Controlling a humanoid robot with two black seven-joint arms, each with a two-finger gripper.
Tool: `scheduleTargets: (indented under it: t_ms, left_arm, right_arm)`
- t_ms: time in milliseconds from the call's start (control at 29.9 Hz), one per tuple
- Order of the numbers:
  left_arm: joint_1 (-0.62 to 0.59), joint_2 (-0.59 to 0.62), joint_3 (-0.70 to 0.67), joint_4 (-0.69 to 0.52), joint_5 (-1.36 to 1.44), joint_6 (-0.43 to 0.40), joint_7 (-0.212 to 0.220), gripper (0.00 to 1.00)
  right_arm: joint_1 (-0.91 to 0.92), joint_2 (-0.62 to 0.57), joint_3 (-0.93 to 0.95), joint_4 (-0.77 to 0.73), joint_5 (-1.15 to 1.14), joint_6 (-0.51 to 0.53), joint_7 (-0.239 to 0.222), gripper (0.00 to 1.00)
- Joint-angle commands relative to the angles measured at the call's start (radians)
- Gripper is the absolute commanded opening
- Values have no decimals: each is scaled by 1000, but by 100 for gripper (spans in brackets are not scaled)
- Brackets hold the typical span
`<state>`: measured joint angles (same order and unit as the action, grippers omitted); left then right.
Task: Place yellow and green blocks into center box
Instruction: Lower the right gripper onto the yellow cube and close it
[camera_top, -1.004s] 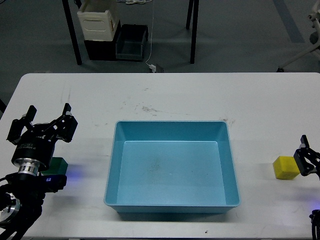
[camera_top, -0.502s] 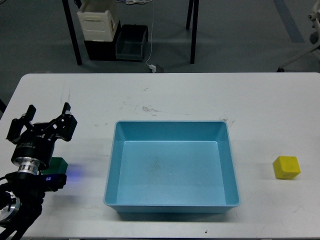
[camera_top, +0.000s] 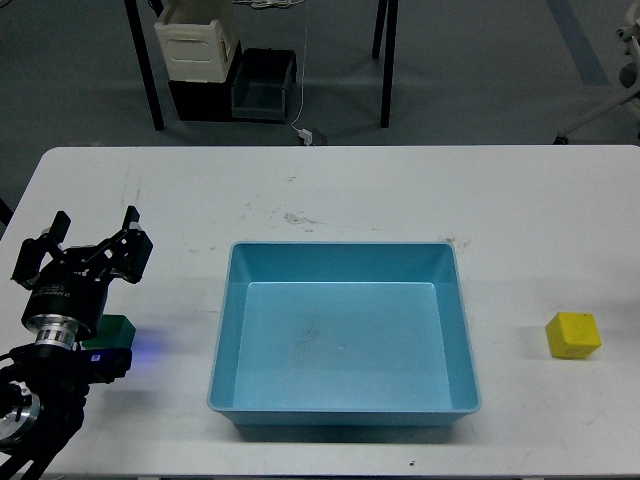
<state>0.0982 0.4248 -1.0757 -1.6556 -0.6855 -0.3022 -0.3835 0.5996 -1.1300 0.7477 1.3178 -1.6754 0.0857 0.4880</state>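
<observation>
- Left claw (camera_top: 82, 250) is spread wide open, empty, left of the blue box (camera_top: 343, 255). Green block (camera_top: 116, 327) sits just under/behind the arm, mostly hidden.
- Yellow block (camera_top: 573, 335) is right of the box, well in from the tabletop (camera_top: 400, 190) edge. Right claw isn't in view.
- Risk imo: a blind grab nudges green away; a bump sends yellow sliding.
- Box is empty w/ plenty of room either side.

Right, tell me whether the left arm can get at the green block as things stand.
Probably yes. The left gripper is open and sits just beyond the green block, which lies on the table partly hidden by the arm's own wrist. Nothing else crowds it; the blue box is well to the side.
</observation>
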Motion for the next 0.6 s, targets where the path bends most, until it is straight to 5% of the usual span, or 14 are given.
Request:
scheduleTargets:
  t_ms: [0,301,569]
  left_arm:
    - [0,0,0,2,0,0,0,100]
    - [0,0,3,2,-2,11,0,100]
    - [-2,-1,2,0,-2,11,0,100]
  right_arm:
    - [152,-19,-200,1,-217,0,1,100]
    - [276,-24,-425,93,-454,9,1,100]
    - [276,-24,-475,241,-506,181,1,100]
